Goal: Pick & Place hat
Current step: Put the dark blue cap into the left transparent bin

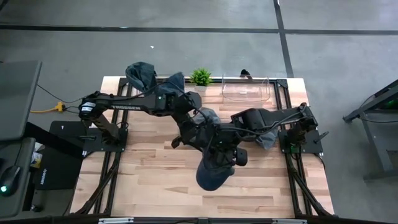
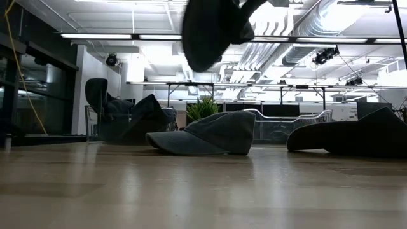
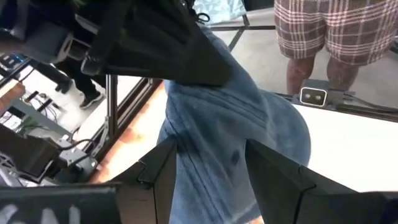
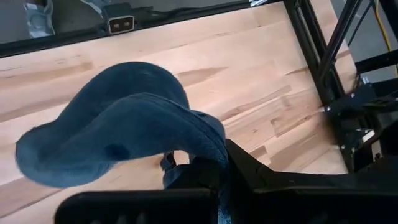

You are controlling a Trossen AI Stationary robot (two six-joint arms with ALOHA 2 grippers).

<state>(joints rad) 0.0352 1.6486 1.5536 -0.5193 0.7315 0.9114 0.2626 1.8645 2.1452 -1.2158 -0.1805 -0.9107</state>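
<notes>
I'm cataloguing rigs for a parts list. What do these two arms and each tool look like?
Both arms are dark, near-black, with chunky rounded joint housings. The left arm carries pale lettering along its long link. Each ends in a two-finger tool with flat, angular black fingers. Their bases bolt to black frames at the wooden table's sides.

A: What colour is the hat (image 4: 118,124) over the table (image 4: 261,81)?

B: It is dark blue, and the table is light wood with pale brown grain lines.

A: And the other hat (image 2: 206,133) lying flat?

B: Grey-blue in the low view (the shade looks dull there). The plant (image 1: 201,76) is bright green.

A: Any pattern somewhere?

B: Yes, the person's shorts (image 3: 336,28) are plaid, brown and white. The arms are black, and the cable (image 1: 46,109) is yellow.
</notes>
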